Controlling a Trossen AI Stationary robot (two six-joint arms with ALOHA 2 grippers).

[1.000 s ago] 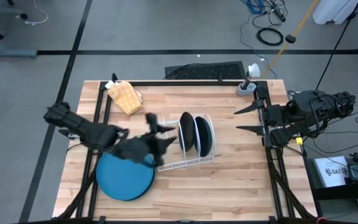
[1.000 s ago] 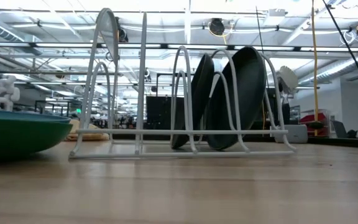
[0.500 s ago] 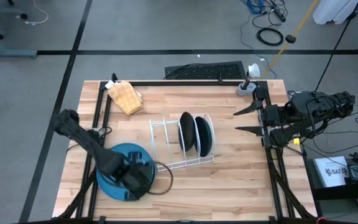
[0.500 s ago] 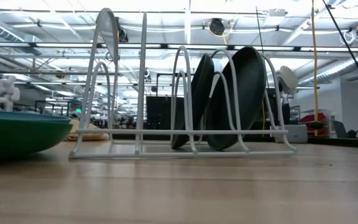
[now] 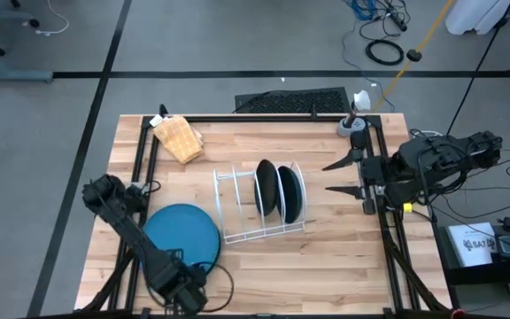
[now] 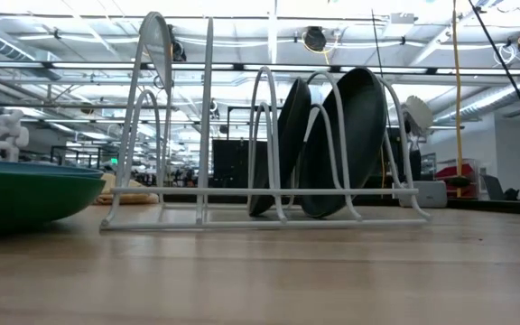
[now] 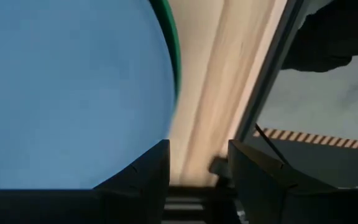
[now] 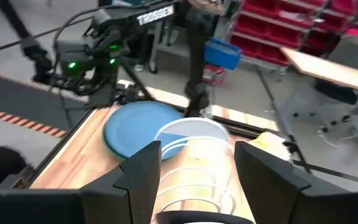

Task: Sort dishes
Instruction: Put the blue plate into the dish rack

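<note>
Two small dark plates (image 5: 277,190) stand in the rack (image 5: 259,206); the blue plate (image 5: 181,245) lies flat on the green plate (image 7: 168,56), just ahead of the left tool (image 5: 184,294), which sits at the counter's (image 5: 326,266) near edge, fingers apart and empty. The right tool (image 5: 336,175) waits half open, well beside the rack. Judging by this, racking the large plates is the step in hand. Next, the left tool probably needs to catch the blue plate's rim and tip it upright into a free slot.
</note>
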